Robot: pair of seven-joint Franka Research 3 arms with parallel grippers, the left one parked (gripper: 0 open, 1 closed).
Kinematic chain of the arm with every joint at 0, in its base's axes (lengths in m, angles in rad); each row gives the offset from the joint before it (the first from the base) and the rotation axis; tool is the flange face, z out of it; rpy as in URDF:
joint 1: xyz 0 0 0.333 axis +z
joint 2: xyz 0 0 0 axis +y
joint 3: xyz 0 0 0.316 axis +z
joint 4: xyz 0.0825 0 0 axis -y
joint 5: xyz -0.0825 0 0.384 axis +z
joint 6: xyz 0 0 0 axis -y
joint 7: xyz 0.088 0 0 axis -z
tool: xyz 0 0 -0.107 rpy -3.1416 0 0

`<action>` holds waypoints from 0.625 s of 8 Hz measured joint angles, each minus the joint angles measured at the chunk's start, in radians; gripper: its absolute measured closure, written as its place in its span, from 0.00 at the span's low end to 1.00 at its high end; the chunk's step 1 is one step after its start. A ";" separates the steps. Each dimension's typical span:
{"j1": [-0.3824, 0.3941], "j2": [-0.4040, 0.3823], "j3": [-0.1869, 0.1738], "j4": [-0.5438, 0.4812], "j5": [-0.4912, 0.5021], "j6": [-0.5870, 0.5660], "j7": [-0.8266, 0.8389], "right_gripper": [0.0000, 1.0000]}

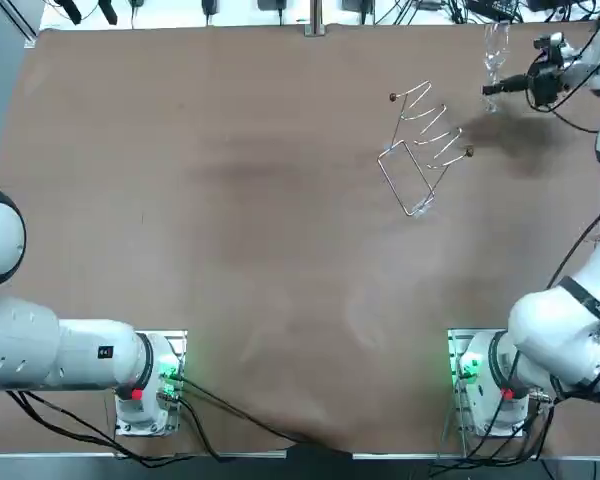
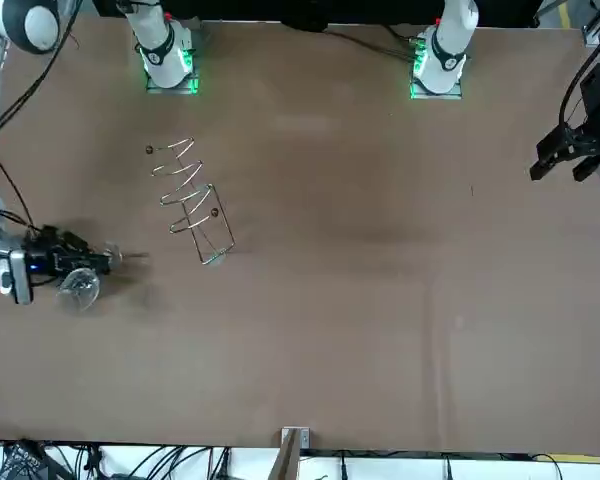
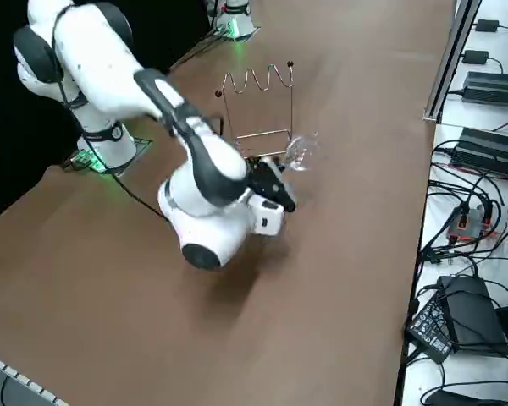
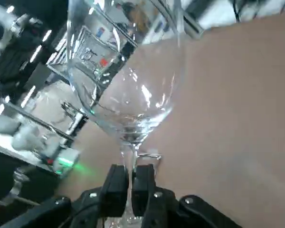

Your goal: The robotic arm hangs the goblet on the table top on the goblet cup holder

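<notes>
Right wrist view: the right gripper (image 4: 129,184) is pinched nearly closed on the stem of the glass (image 4: 128,95), held apart from the rack (image 1: 420,150), to the robot's right of it; the rim is cut off, the foot hidden by the fingers.

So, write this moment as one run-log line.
right gripper: shut on goblet stem | goblet: held off table, apart from holder | hung: no

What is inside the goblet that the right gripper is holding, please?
Nothing visible: the goblet bowl is clear and empty, with the table showing through it. The right gripper is shut on its stem, and its fingers hide most of the foot.
</notes>
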 joint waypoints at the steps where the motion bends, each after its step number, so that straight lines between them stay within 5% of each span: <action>1: 0.002 -0.031 0.002 0.000 -0.036 -0.029 0.167 0.91; 5: 0.047 -0.138 0.011 -0.001 -0.105 -0.138 0.927 0.91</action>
